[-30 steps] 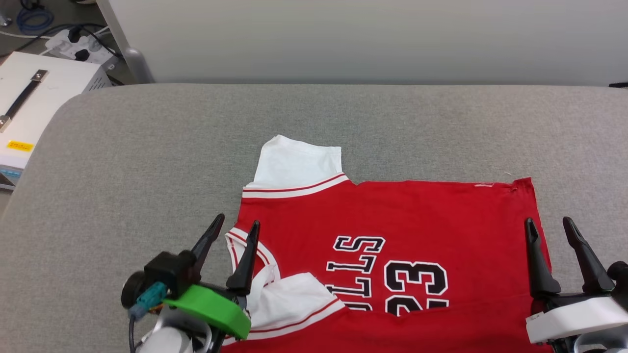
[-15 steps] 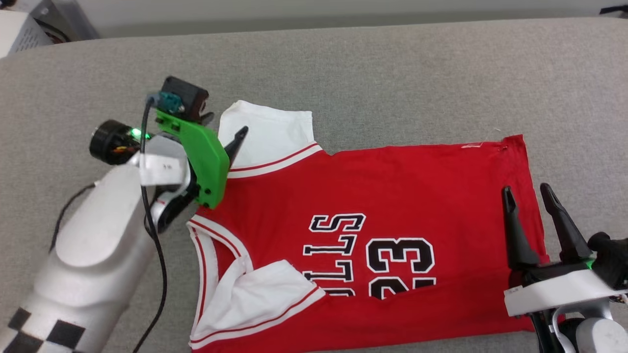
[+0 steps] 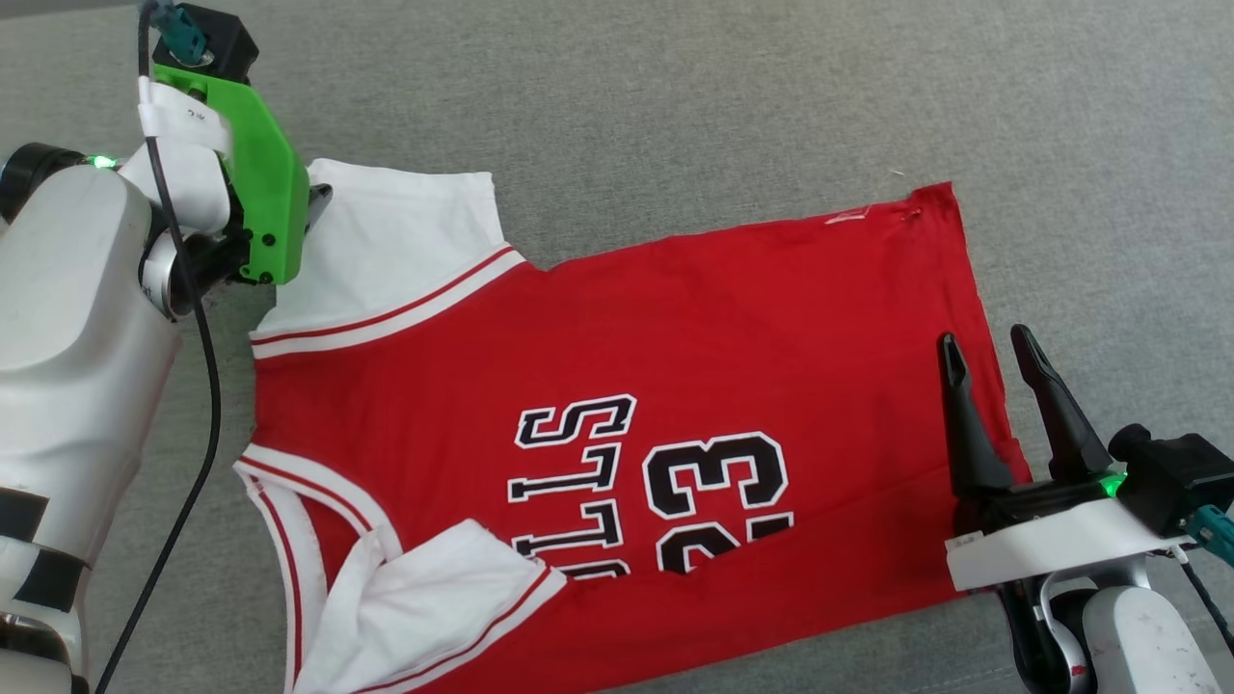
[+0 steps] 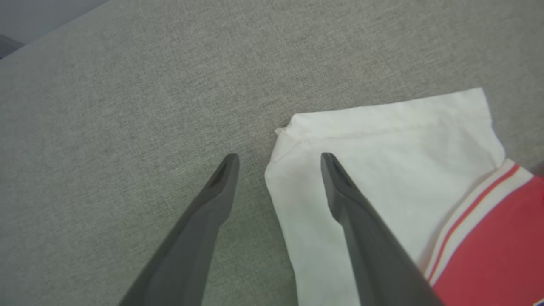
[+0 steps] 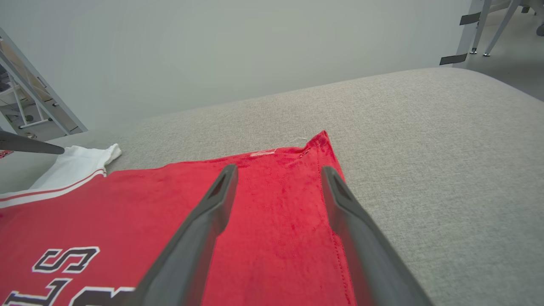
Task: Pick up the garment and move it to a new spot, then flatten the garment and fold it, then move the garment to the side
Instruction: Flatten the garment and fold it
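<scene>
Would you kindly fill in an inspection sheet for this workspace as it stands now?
Surface: grey fabric, smooth.
Job's things: garment lies spread, print up; far sleeve flat, near sleeve folded onto the front.
Clutter: nothing seen.
Tools: left tool open, astride the far sleeve's edge; right tool open, above the hem.
Cables: black cable along the left arm.
Surroundings: pale wall, metal legs.
</scene>
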`<state>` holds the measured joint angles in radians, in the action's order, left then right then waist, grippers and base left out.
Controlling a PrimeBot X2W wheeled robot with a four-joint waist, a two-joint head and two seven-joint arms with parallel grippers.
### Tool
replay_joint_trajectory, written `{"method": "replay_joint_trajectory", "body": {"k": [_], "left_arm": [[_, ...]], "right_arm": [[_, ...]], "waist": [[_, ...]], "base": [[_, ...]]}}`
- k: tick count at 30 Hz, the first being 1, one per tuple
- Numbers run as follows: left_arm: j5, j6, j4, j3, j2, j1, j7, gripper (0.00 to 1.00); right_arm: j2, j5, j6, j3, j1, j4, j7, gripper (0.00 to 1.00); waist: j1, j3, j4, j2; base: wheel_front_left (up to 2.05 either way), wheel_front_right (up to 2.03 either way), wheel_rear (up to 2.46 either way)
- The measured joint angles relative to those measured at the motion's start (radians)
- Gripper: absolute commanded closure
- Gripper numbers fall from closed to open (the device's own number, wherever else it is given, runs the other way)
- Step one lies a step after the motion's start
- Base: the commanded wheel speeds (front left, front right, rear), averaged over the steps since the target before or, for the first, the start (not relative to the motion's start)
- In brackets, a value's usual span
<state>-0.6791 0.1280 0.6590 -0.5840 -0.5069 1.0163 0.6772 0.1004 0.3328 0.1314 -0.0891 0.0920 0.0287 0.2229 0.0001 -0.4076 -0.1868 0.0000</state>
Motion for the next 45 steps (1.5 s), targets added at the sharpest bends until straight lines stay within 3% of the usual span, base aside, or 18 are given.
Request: {"method": "replay_joint_trajectory", "body": {"k": [9, 10, 14, 23, 30, 33, 39, 45], "left_arm": [[-0.037, 0.0, 0.11, -0.019, -0.024, 0.039, -0.028, 0.0], [-0.044, 0.001, 0.113, -0.027, -0.027, 0.043, -0.022, 1.0], [-0.114, 0.0, 0.068, -0.084, -0.041, 0.045, 0.012, 1.0], [-0.172, 0.001, 0.066, -0.149, -0.034, -0.017, -0.138, 1.0], [-0.202, 0.001, 0.021, -0.204, -0.033, -0.057, -0.285, 1.0], [-0.217, 0.001, -0.022, -0.228, -0.038, -0.059, -0.332, 1.0], [-0.221, 0.001, -0.136, -0.282, -0.039, -0.094, -0.371, 1.0], [-0.207, -0.02, -0.255, -0.281, -0.061, -0.095, -0.417, 1.0]], "right_arm": [[-0.001, 0.007, 0.0, -0.012, 0.02, -0.029, 0.012, 0.0], [-0.001, 0.007, 0.0, -0.012, 0.021, -0.031, 0.012, 0.0], [-0.001, 0.007, 0.0, -0.011, 0.024, -0.044, 0.018, 0.0], [0.019, 0.006, 0.0, 0.01, 0.03, -0.053, -0.005, 0.0], [0.084, -0.006, 0.0, 0.016, 0.0, -0.041, -0.116, 0.0], [0.138, -0.009, 0.0, 0.02, -0.009, -0.017, -0.194, 0.0], [0.262, 0.027, 0.0, 0.013, 0.001, 0.009, -0.457, 0.0], [0.361, 0.086, 0.0, 0.002, 0.134, 0.005, -0.694, 0.0]], "waist": [[0.0, -0.049, -0.051, 0.0], [0.0, -0.052, -0.054, 0.0], [0.0, -0.049, -0.053, 0.0], [0.0, 0.01, -0.034, 0.0], [-0.0001, 0.094, -0.005, 0.0], [-0.0002, 0.127, 0.015, 0.0], [-0.0002, 0.155, 0.078, 0.0], [-0.0002, 0.133, 0.132, 0.0]], "base": [[0.0, 0.0, 0.0], [0.0, 0.0, 0.0], [0.0, 0.0, 0.0], [0.0, 0.0, 0.0], [0.0, 0.0, 0.0], [0.0, 0.0, 0.0], [0.0, 0.0, 0.0], [0.0, 0.0, 0.0]]}}
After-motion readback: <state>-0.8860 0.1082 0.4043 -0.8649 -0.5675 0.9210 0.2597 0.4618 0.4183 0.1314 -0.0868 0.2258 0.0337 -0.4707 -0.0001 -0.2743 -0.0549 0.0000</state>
